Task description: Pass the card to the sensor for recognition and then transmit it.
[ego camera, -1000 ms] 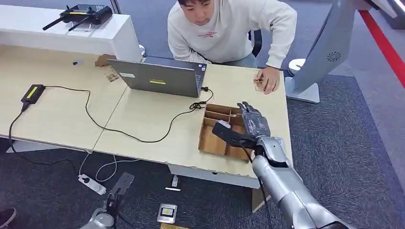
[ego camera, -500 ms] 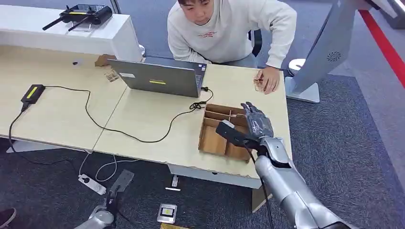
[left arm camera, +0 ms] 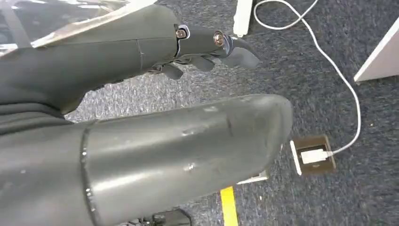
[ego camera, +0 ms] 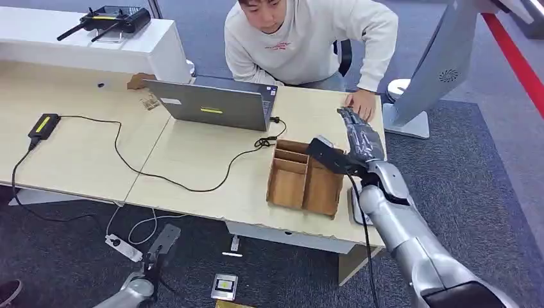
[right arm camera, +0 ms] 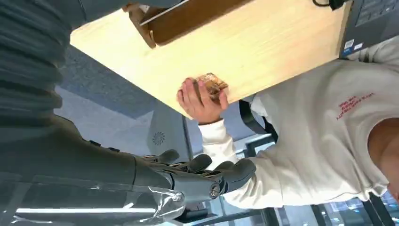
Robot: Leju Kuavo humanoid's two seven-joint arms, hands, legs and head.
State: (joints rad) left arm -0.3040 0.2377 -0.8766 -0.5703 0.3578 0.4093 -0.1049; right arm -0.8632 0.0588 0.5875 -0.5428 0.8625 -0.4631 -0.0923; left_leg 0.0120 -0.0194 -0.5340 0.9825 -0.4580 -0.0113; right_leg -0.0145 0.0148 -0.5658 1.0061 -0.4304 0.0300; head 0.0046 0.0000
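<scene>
Right hand above table, fingers apart, empty; left hand fingers open, empty.

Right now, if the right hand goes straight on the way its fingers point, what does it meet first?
Probably the person's hand at the far edge of the table. The right hand points that way, though the gap between them is hard to judge.

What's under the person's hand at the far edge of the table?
The person's hand rests on a small brown patterned item on the table. Most of it is covered by the fingers, so I can't identify it.
</scene>
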